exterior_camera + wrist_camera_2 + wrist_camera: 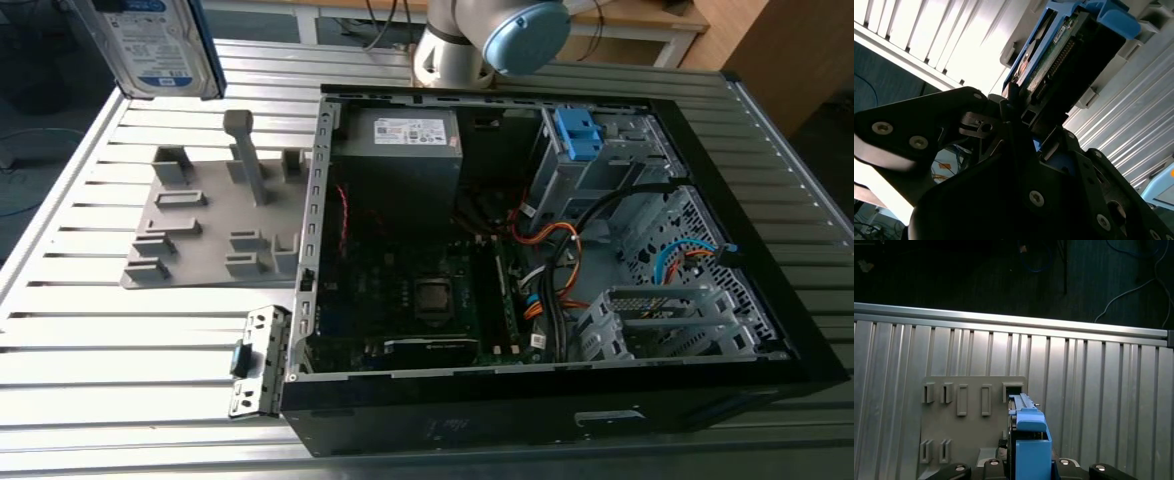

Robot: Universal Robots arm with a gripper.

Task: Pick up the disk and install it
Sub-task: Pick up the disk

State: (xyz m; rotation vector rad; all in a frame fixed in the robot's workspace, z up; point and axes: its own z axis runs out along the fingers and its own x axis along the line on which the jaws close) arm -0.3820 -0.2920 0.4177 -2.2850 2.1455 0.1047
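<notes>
On the slatted aluminium table (134,380) lies an open black computer case (561,420), with a grey holder plate (200,248) beside it. Raised above that plate, the gripper (1026,117) pinches the disk (1064,55) by one end, its printed white-and-blue label facing the exterior view. A blue bracket (577,135) sits inside the case.
</notes>
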